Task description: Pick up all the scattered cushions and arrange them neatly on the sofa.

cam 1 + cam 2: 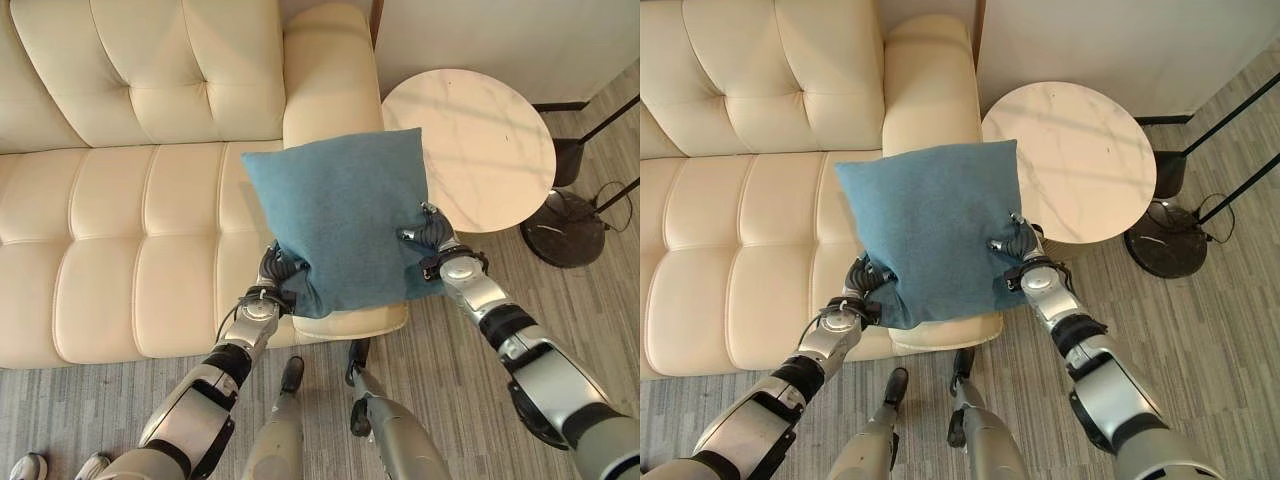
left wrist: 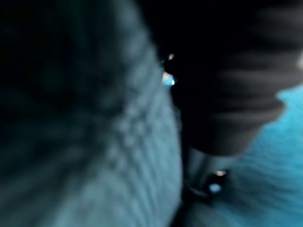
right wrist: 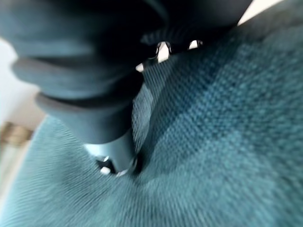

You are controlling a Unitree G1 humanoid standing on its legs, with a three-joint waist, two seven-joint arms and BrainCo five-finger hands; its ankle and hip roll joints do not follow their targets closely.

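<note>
A: Nearest to us, the left hand (image 1: pixel 280 276) is gripping the lower left corner of the blue cushion (image 1: pixel 340 215), fingers curled into the fabric, and the right hand (image 1: pixel 432 240) is pinching the lower right edge, thumb on the front face.

B: So the cushion is hanging between both hands, above the sofa's right end?

A: Yes, over the seat edge and the armrest (image 1: pixel 330 85), held up rather than resting. I think the step is carrying it to the backrest. To do it well, both hands should be moving together so the cushion isn't twisting, then lowering it onto the seat with its top edge leaning on the back cushions.

B: How will it handle?

A: It's a square, soft, woven cloth (the right wrist view shows a coarse weave), dimpling where the fingers bite, so it probably sags if one corner is let go first.

B: And beyond it?

A: The sofa (image 1: pixel 120 200) is cream, smooth, tufted and leather-like. Further right, the round table (image 1: pixel 480 140) is showing a pale marbled top.
</note>
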